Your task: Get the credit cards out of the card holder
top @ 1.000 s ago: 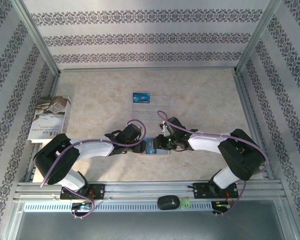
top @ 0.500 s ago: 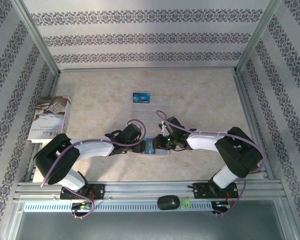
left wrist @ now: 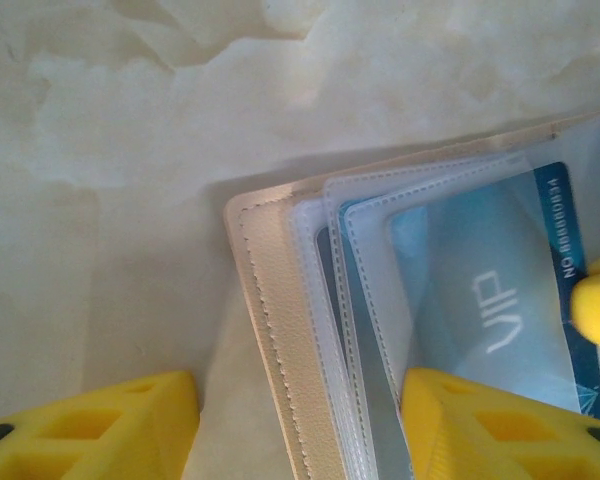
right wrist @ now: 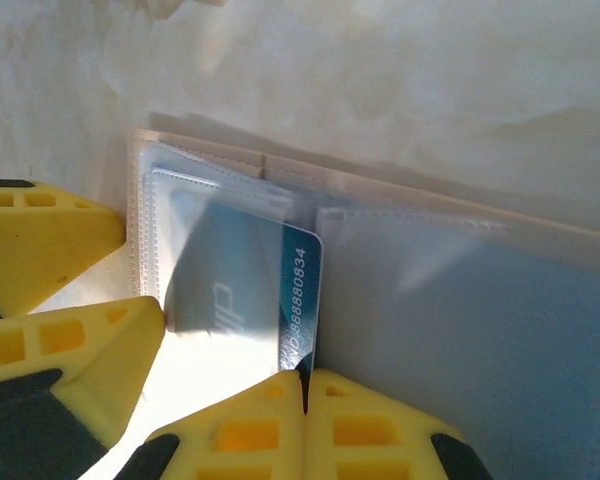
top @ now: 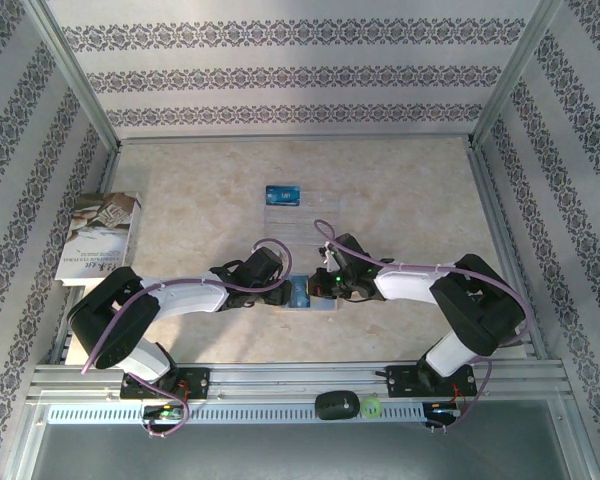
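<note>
- One loose card [top: 283, 195] lies on the clear tray [top: 315, 225], upper centre of the top view; that one looks done.
- The blue card [right wrist: 302, 290] sits half out of the card holder [left wrist: 270, 300], mid-frame between the arms, its numbered edge past the clear sleeve.
- The right gripper [right wrist: 305, 385] is closed, pinching that card's lower edge (a thin bite).
- The left gripper [left wrist: 295, 400] stands open, one finger pressing the holder, the other beside it.
- Bare table [top: 410, 190] surrounds them; the book [top: 98, 235], far left, is well apart.
</note>
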